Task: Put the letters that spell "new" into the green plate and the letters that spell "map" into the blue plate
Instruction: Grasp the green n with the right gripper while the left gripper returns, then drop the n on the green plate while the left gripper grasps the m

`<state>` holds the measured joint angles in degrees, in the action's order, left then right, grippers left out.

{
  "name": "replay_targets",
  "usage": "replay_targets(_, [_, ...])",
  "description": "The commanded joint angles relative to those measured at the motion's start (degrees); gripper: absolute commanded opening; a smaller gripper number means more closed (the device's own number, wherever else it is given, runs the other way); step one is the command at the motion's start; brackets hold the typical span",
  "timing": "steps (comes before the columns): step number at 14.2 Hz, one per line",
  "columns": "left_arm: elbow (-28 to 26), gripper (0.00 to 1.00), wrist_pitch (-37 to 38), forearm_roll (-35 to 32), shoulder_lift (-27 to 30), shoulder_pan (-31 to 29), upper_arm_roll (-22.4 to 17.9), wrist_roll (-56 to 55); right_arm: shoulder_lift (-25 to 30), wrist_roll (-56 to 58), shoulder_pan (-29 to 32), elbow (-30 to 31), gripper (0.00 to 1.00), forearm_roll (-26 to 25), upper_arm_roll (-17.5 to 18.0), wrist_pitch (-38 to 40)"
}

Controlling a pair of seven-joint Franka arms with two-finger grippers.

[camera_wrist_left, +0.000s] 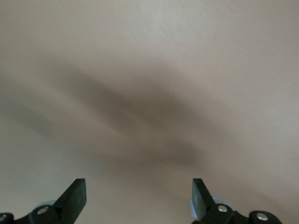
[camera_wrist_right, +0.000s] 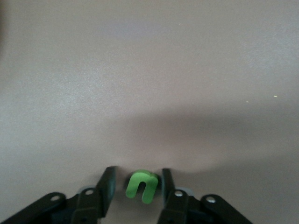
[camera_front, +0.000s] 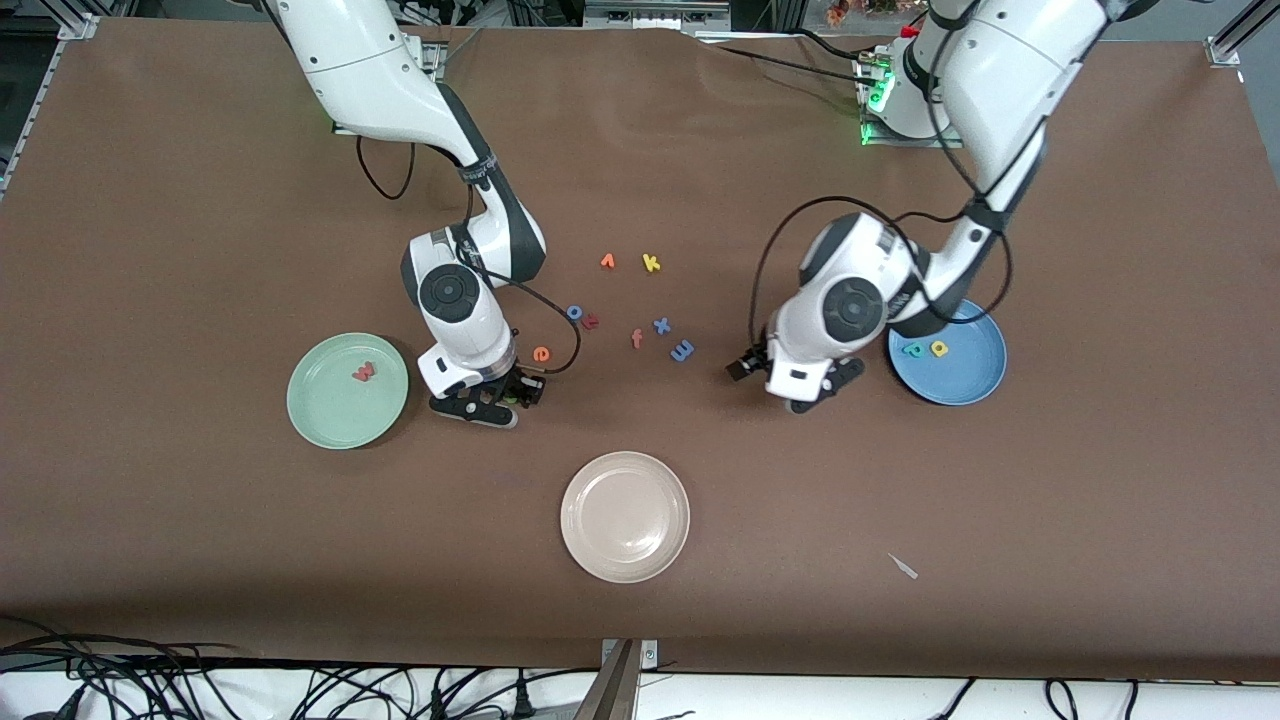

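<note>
The green "n" lies flat on the table between the fingers of my right gripper, which stand close on either side with a thin gap each. That gripper is down at the table beside the green plate, which holds the pinkish-red "w". The orange "e" lies just by it. The blue plate holds the teal "p" and yellow "a". My left gripper is wide open and empty over bare table beside the blue plate. The blue "m" lies mid-table.
Loose letters lie mid-table: blue "x", salmon "f", yellow "k", an orange letter, a blue "o" and a dark red letter. A beige-white plate sits nearer the camera. A white scrap lies near the front edge.
</note>
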<state>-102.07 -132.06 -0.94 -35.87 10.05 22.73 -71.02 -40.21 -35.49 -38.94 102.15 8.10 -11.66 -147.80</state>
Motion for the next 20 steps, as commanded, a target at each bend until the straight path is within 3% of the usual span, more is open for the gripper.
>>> replay_targets(1, [0.11,1.00,-6.08,-0.98,-2.09,4.17,-1.37,-11.04,-2.06,-0.20,-1.14,-0.29,0.30,1.04,-0.12,-2.14])
replay_targets(4, [1.16,1.00,-6.98,-10.19,-3.93,8.57,-2.69,-25.44,-2.24,0.33,-1.23,-0.38,0.16,1.04,-0.12,-2.14])
replay_targets(7, [2.74,1.00,-7.60,-12.95,-4.99,10.15,-2.69,-30.57,-0.49,4.52,-0.70,-0.64,0.15,0.51,-1.17,1.00])
replay_targets(14, [5.83,0.98,-7.60,-15.40,-8.50,13.23,-3.75,-32.96,6.62,21.74,-0.70,-0.03,0.15,0.60,-9.33,14.62])
replay_targets(17, [6.97,0.93,-7.60,-15.76,-9.30,13.76,-3.75,-32.87,13.38,33.86,-0.62,7.06,0.15,1.03,-14.34,16.93])
replay_targets(20, [6.97,0.78,-7.60,-16.98,-9.48,14.20,-3.83,-32.52,17.61,38.82,-0.35,15.68,0.15,1.21,-16.55,11.07])
